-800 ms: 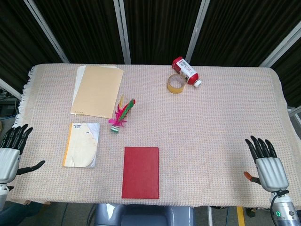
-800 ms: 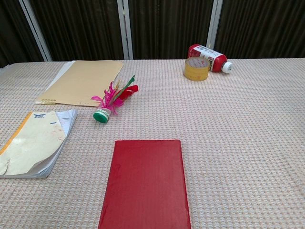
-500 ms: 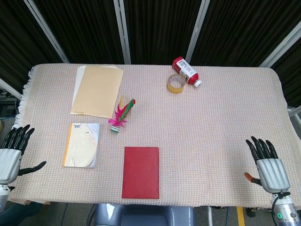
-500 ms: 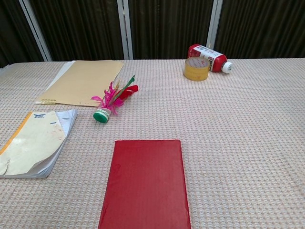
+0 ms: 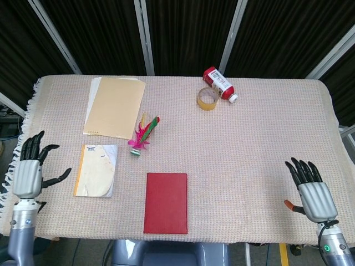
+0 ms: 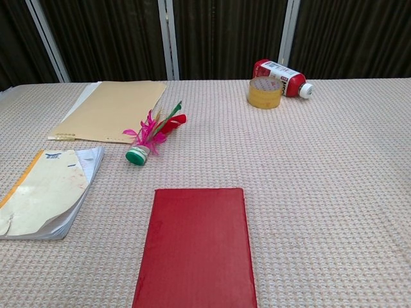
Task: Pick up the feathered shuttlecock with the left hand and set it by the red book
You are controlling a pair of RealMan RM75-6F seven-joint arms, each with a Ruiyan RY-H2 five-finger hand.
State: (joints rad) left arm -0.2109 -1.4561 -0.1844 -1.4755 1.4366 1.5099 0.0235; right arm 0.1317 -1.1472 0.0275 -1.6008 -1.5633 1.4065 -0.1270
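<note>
Only real container here is the red bottle (image 5: 218, 82) lying on its side at the far edge of the desk (image 5: 260, 138), white cap on, can't tell what's inside. A roll of tape (image 5: 207, 98) sits right against it. The shuttlecock (image 5: 143, 136) lies on the desk between the tan folder (image 5: 115, 106) and the red book (image 5: 166, 202), apart from both. Its long axis runs diagonally: green base toward the near-left, feathers fanning out far-right. A worn notebook (image 5: 96, 169) sits left of the book. Left robot hand (image 5: 30, 170) hangs at the desk's left edge, fingers spread, holding nothing. Right robot hand (image 5: 312, 191) is the same at the near-right corner, fingers apart and empty.
</note>
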